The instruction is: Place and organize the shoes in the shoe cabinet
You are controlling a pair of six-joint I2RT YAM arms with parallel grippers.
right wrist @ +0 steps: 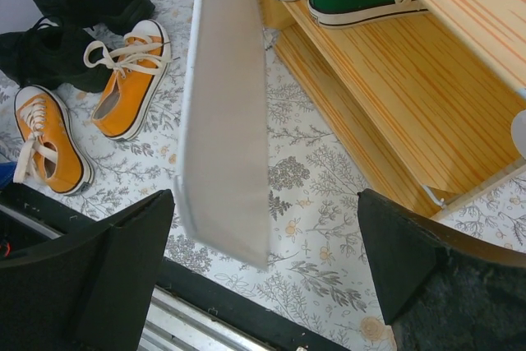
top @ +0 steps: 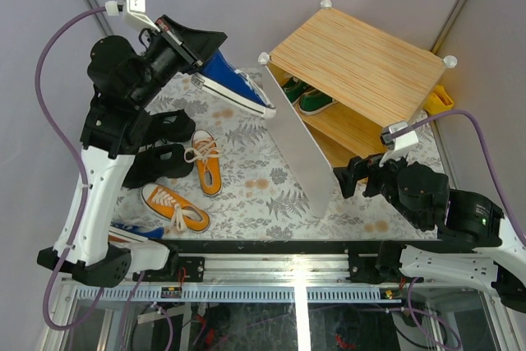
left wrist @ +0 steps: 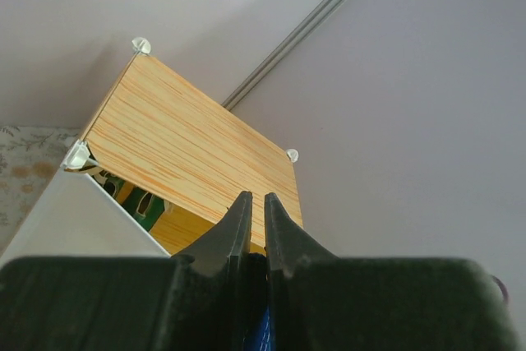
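My left gripper [top: 201, 45] is raised at the back left, shut on a blue sneaker [top: 236, 81] that hangs toe-first toward the shoe cabinet [top: 357, 62]. In the left wrist view only a sliver of the blue sneaker [left wrist: 267, 322] shows between the closed fingers [left wrist: 238, 228]. The cabinet's white door [top: 300, 150] stands open, and green sneakers [top: 306, 96] sit on a shelf inside. Two orange sneakers [top: 205, 163] [top: 174, 208] and two black shoes [top: 160, 162] lie on the mat. My right gripper [right wrist: 267, 260] is open near the door's [right wrist: 226, 121] free edge, holding nothing.
A second blue sneaker [top: 136, 232] lies by the left arm's base. A yellow object [top: 440, 98] pokes out behind the cabinet's right side. The floral mat [top: 263, 182] covers the table, and a black rail [top: 271, 246] runs along its near edge.
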